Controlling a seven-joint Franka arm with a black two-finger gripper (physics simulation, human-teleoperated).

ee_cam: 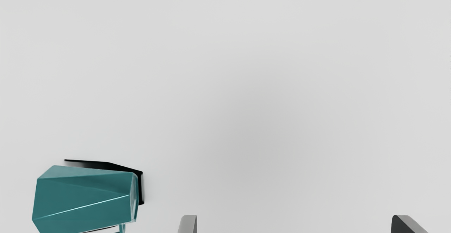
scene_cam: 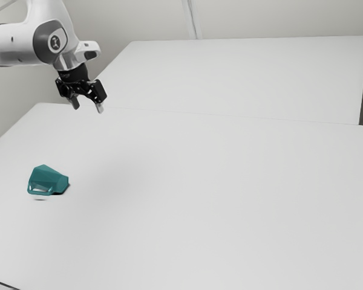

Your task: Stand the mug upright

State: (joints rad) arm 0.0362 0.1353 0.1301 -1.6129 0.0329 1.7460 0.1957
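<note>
Mug (scene_cam: pixel 47 180) on its side on the table (scene_cam: pixel 199 199); not upright. Gripper (scene_cam: pixel 88 107) raised, well apart from mug, jaws spread, empty. Judged left: grasping, righting, standing on base.

Mug handle (ee_cam: pixel 122 228) cropped in wrist view

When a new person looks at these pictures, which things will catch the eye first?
Probably the teal mug first: the one strong colour, lying on its side on the pale table, toward the exterior view's left. Next, the white arm at the upper left there, its black gripper open above the table.
</note>
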